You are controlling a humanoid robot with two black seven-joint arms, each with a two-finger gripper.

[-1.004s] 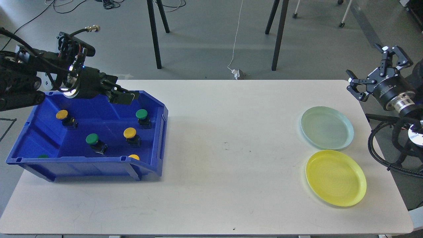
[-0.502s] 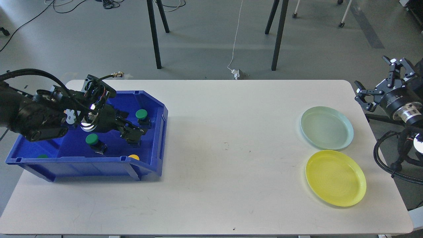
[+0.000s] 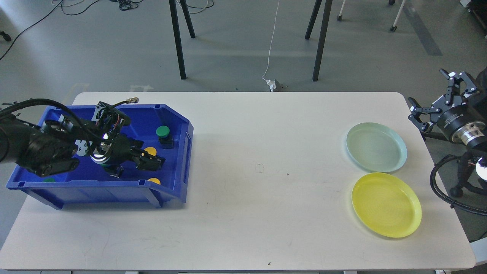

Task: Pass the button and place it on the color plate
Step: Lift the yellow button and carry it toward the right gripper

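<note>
A blue bin (image 3: 173, 192) at the table's left holds several push buttons with black bases. A green button (image 3: 163, 131) stands near the bin's right wall. My left gripper (image 3: 153, 162) is down inside the bin, its dark fingers at the black base of a yellow button (image 3: 150, 151); I cannot tell whether they grip it. Another yellow cap (image 3: 154, 181) and a green cap (image 3: 48, 179) peek over the front wall. My right gripper (image 3: 428, 88) is open and empty, off the table's right edge. A pale green plate (image 3: 376, 146) and a yellow plate (image 3: 386, 204) lie at the right.
The left arm (image 3: 42, 150) covers the bin's left and middle, hiding other buttons. The white table (image 3: 258, 205) spans the view. Black stand legs (image 3: 179, 42) and cables are on the floor behind. The right arm's cables (image 3: 449, 190) hang beside the table's right edge.
My left gripper came down from the bin's back rim into the bin, onto the yellow button near the middle right. My right gripper drew back to the right, away from the table.
</note>
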